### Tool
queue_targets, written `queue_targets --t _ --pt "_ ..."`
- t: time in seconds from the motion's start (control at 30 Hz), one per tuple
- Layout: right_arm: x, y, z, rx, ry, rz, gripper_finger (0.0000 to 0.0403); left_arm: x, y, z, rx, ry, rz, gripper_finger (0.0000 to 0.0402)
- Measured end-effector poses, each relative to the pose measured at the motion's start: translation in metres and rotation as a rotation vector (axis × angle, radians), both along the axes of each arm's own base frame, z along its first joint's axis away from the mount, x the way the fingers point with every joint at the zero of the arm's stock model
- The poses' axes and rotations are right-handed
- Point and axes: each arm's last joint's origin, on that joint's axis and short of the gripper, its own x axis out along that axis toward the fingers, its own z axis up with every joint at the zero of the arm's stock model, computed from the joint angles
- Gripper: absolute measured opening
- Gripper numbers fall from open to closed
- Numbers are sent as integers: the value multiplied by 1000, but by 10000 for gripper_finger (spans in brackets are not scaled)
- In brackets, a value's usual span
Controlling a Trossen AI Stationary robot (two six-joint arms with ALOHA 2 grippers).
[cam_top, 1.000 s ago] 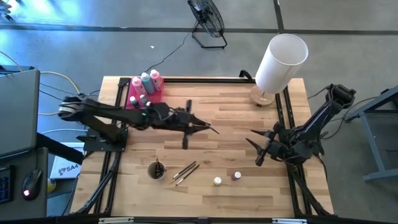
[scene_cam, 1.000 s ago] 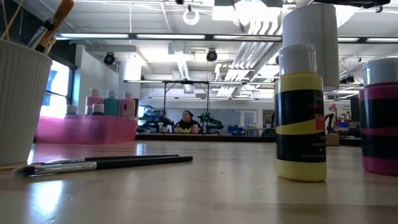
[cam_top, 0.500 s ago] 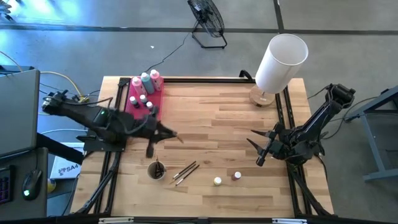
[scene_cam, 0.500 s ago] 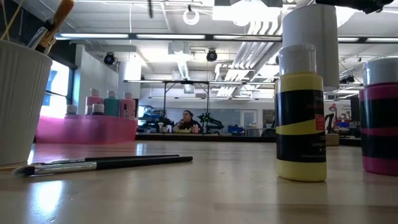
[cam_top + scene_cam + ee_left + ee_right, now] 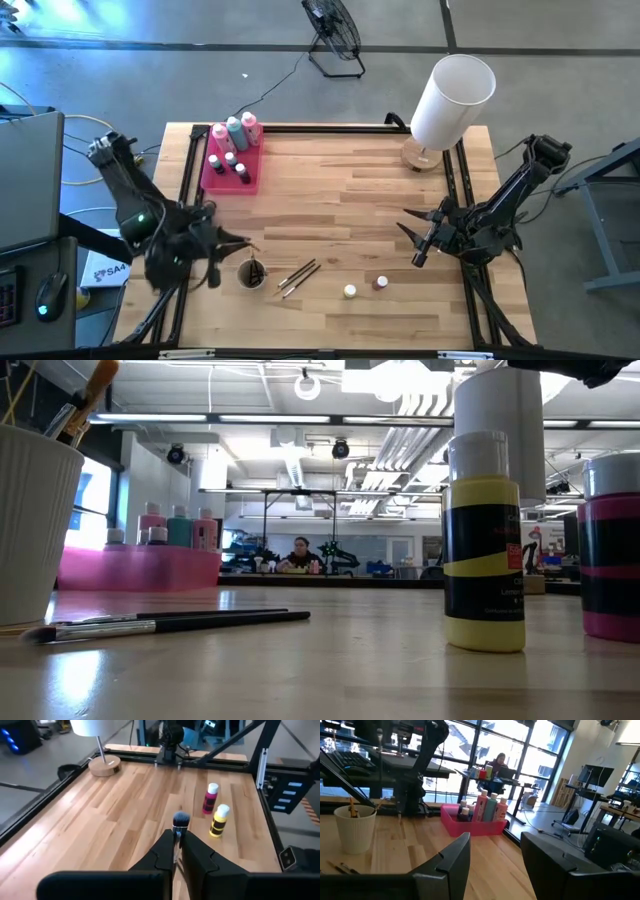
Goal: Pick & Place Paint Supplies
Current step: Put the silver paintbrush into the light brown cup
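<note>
The left arm has swung from the table's (image 5: 400, 200) middle to the lower left of the high view. Its left end effector (image 5: 176, 851) is clenched on a brush (image 5: 179, 824), near the white cup (image 5: 251, 273), probably its destination. The right end effector (image 5: 418, 238) waits released, centre right.

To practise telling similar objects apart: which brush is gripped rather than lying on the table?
The brush with the fluffy head, clamped upright in the left gripper; the other brushes lie flat on the table or stand in the white cup.

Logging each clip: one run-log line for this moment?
left pincer: shut on dark-handled brush | near white ribbed cup | right pincer: open, waiting
</note>
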Motion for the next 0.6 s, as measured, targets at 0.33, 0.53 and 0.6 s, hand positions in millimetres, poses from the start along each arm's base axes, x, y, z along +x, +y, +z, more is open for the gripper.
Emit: queue_targets --t 0.33,0.53,0.6 --pt "0 0 0 -2 1 1 168 -13 -50 -34 -74 -15 10 17" --pt "0 0 0 -2 1 1 168 -6 -66 -61 -49 6 77 17" --pt "0 0 0 -2 0 8 168 -5 -69 -70 -50 18 108 17"
